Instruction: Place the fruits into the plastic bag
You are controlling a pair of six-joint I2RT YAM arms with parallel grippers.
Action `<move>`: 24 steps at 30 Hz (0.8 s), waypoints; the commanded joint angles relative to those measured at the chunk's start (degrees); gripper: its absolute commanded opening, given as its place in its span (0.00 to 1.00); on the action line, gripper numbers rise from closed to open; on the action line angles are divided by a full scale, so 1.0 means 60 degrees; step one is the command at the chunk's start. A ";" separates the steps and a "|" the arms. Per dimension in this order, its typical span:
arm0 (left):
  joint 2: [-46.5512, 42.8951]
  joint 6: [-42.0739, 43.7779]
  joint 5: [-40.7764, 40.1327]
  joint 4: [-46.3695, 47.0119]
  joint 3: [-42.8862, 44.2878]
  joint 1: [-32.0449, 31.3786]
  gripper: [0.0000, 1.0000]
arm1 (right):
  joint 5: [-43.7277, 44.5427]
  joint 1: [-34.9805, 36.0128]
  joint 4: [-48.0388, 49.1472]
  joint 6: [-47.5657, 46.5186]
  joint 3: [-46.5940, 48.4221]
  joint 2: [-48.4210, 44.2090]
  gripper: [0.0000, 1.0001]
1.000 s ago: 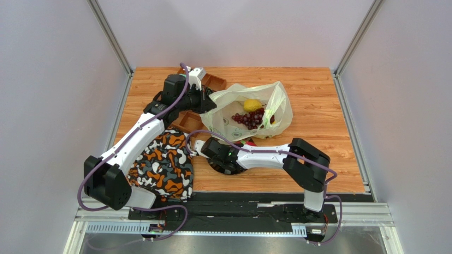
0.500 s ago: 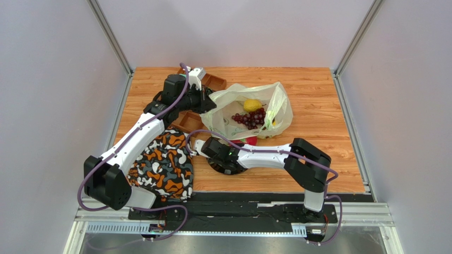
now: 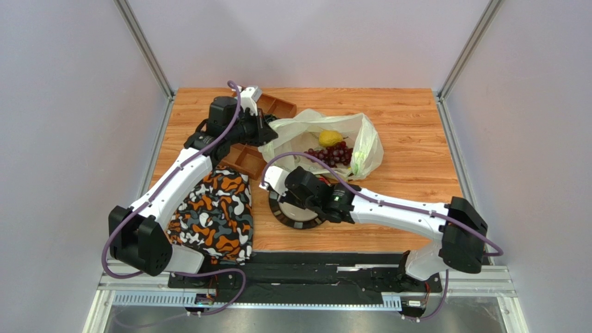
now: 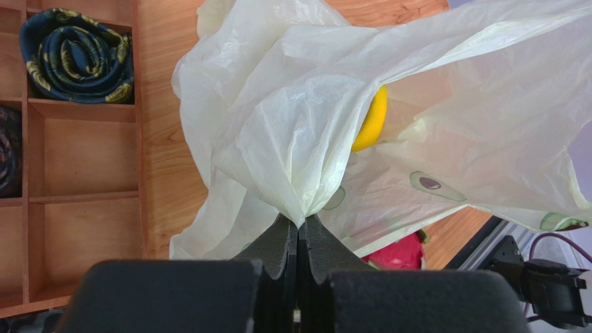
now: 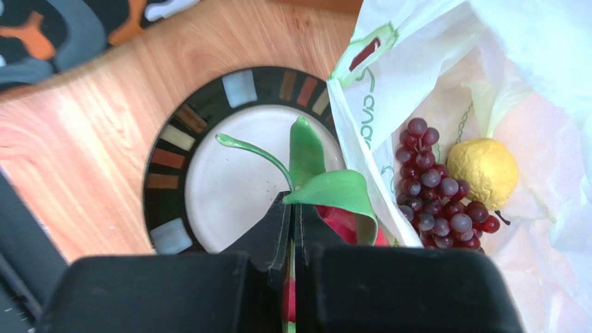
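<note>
- Lower left of the top view, we see a patterned cloth (image 3: 212, 215) on the tabletop (image 3: 417, 139).
- Just past it, the right gripper (image 5: 292, 211) is clamped on a green scale of the dragon fruit (image 5: 337, 223), over the plate (image 5: 177, 187), at the bag's mouth.
- Mid-frame, the plastic bag (image 4: 292, 139) holds the grape bunch (image 5: 438, 187) and small yellow fruit (image 5: 483, 172).
- Farthest, the left gripper (image 4: 299, 232) pinches the bag's gathered edge, beside the wooden tray (image 4: 83, 152).

Pale grey walls (image 3: 306, 41) enclose the wooden table (image 3: 417, 118) on three sides; an aluminium rail (image 3: 472, 281) borders its near edge.
</note>
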 commanded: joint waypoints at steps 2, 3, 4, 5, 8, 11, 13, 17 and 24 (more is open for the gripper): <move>-0.0306 -0.0314 0.0123 0.0499 -0.0175 0.0125 0.00 | -0.0469 -0.0021 0.0638 0.0337 -0.0315 -0.0998 0.00; -0.0291 -0.0314 0.0138 0.0514 -0.0189 0.0140 0.00 | -0.0498 -0.0021 0.0683 0.0366 -0.0330 -0.1158 0.00; -0.0276 -0.0329 0.0153 0.0529 -0.0204 0.0140 0.00 | -0.0600 -0.0021 0.0741 0.0453 -0.0331 -0.1262 0.00; -0.0276 -0.0329 0.0138 0.0529 -0.0204 0.0140 0.00 | -0.0717 -0.0021 0.0756 0.0497 -0.0302 -0.1350 0.00; -0.0203 -0.0314 0.0051 0.0499 -0.0219 0.0155 0.00 | -0.1288 -0.0021 0.0917 0.0775 -0.0243 -0.1847 0.00; -0.0043 -0.0285 -0.0082 0.0397 -0.0219 0.0213 0.00 | -0.1787 -0.0021 0.1108 0.1024 -0.0126 -0.2521 0.00; 0.0017 -0.0329 0.0064 0.0470 -0.0248 0.0213 0.00 | -0.1774 -0.0050 0.1210 0.1069 0.0079 -0.2799 0.00; 0.0017 -0.0417 0.0241 0.0675 -0.0350 0.0213 0.00 | -0.1846 -0.0372 0.1298 0.1215 0.0577 -0.2772 0.00; -0.0247 -0.0373 0.0241 0.0617 -0.0526 0.0213 0.00 | -0.1890 -0.1279 0.2045 0.1494 0.1178 -0.2215 0.00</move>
